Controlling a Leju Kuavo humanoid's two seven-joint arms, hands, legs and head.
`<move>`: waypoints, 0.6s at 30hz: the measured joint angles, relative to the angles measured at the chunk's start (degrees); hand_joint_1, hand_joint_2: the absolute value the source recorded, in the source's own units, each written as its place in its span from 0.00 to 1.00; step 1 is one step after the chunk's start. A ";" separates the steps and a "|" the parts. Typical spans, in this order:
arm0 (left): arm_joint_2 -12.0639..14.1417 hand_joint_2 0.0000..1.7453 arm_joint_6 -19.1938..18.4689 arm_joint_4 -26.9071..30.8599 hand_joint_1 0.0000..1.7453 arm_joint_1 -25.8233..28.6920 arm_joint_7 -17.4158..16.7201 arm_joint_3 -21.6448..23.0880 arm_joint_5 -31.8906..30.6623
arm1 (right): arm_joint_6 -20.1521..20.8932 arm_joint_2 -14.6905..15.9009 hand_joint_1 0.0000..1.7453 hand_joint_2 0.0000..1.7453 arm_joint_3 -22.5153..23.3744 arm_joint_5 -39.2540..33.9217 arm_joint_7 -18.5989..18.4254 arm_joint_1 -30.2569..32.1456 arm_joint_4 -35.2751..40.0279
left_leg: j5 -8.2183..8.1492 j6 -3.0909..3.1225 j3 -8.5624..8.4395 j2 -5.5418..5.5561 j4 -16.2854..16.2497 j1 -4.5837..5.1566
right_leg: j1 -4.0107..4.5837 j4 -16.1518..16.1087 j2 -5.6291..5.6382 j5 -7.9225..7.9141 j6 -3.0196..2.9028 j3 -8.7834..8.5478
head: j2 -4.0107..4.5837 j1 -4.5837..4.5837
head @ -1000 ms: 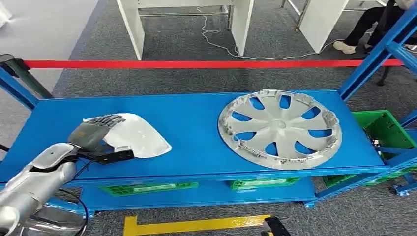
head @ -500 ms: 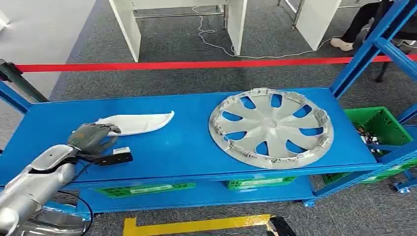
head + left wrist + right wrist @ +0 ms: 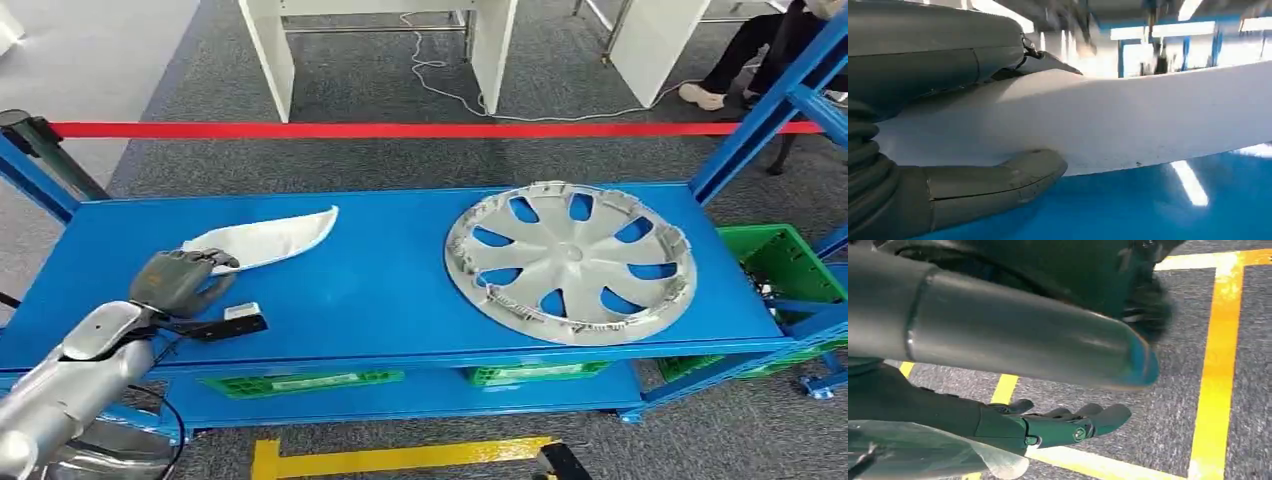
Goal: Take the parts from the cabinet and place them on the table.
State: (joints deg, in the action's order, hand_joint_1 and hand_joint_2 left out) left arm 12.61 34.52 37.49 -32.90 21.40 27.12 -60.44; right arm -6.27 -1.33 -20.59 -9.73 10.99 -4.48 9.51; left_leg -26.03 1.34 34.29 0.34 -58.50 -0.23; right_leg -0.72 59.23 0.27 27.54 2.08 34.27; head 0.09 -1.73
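The left hand [image 3: 178,279] grips the white part [image 3: 265,240] at its near end; the part's long axis runs toward two o'clock over the shelf [image 3: 390,290]. The right hand [image 3: 1068,425] hangs empty, fingers loosely extended.

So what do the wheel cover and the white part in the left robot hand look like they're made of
Wheel cover: likely moulded plastic with a matte silver-grey finish; thin spokes and small clip tabs around the rim suggest that rather than metal.

White part, held by the left robot hand: probably plastic too; a thin curved shell with a smooth, slightly glossy white surface in the left wrist view.
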 joint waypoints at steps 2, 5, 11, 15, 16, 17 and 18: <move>-0.04 1.00 3.89 2.23 1.00 1.28 -0.90 -0.50 -1.79 | -0.04 0.00 0.00 0.00 0.00 0.00 -0.11 0.10 0.00 | 0.12 -0.54 0.39 0.04 -0.34 0.22 | 0.06 -0.68 0.11 -0.03 -0.47 -0.47 | 0.00 0.11; -0.48 1.00 5.13 5.96 1.00 3.47 -2.05 -1.11 -4.40 | -0.04 0.00 0.00 0.00 0.00 0.00 -0.22 0.32 0.00 | -0.36 -1.32 0.47 0.10 -0.45 -0.02 | -0.30 -1.09 -0.05 -0.48 -1.66 -0.70 | 0.00 -0.02; -4.16 1.00 3.53 16.50 1.00 8.43 -2.36 -2.49 -5.65 | -0.42 -0.07 0.00 0.00 0.04 -0.24 -0.61 0.51 0.00 | -7.51 -2.07 7.83 -0.01 -17.35 -0.20 | -0.24 -1.11 -0.11 -0.40 -2.36 -0.77 | 0.00 0.37; -6.80 1.00 0.80 23.83 1.00 10.87 -2.54 -1.92 1.69 | -0.94 -0.22 0.00 0.00 0.11 -0.98 -0.66 0.64 0.00 | 0.38 -1.16 0.55 -0.07 -1.74 -0.22 | -0.23 -1.09 0.10 -0.11 -1.98 -1.18 | 0.00 0.37; -7.65 1.00 0.62 25.97 1.00 11.82 -2.05 -1.79 4.35 | -1.05 -0.28 0.00 0.00 0.13 -1.09 -0.63 0.61 0.00 | -0.25 -1.10 -0.06 -0.04 -0.72 0.09 | 0.14 -0.88 0.18 0.00 -1.61 -0.96 | 0.00 0.37; -8.64 1.00 0.32 28.75 1.00 13.02 -1.15 -1.59 7.73 | -1.18 -0.31 0.00 0.00 0.15 -1.18 -0.65 0.74 0.00 | -0.58 -0.87 -0.01 -0.03 -0.56 0.12 | 0.07 -0.89 0.17 -0.07 -1.21 -0.76 | 0.00 0.29; -9.34 1.00 0.10 30.98 1.00 14.33 -0.43 -1.16 10.22 | -1.38 -0.42 0.00 0.00 0.18 -1.29 -0.66 0.94 0.00 | -0.67 -0.73 0.08 0.07 -0.61 0.24 | 0.03 -1.02 0.08 -0.05 -0.92 -0.79 | 0.00 0.26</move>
State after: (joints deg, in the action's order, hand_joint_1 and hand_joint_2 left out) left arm 3.27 34.62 68.47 -18.57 20.96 25.97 -50.22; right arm -7.65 -1.75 -20.41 -11.02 10.34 -3.54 9.51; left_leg -26.70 0.60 34.37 0.41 -59.11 0.02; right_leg -0.69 58.20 0.35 27.49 1.17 33.48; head 0.09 -1.46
